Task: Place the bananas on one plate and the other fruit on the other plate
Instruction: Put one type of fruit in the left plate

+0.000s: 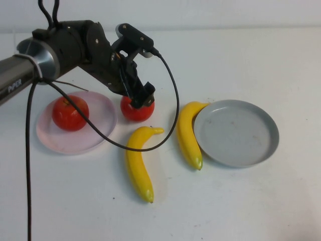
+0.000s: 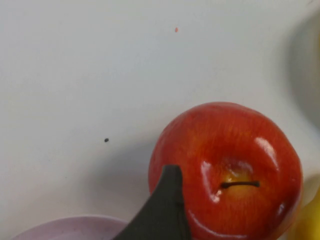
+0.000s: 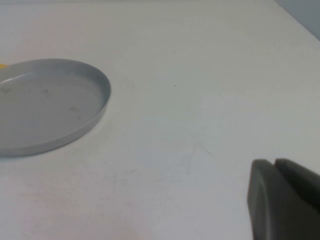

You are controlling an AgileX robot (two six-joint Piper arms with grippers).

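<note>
only "piper" lettering shows, partly, on the left arm (image 1: 12,83).

Bright, even light floods the white table (image 1: 241,201), with only soft, faint shadows. White glare spots sit on the apple (image 2: 230,170) in the left wrist view. The dark finger (image 3: 280,205) in the right wrist view is out of focus, its edges soft.

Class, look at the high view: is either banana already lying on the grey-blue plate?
No. The grey-blue plate holds nothing, and both bananas lie on the table beside it.
</note>
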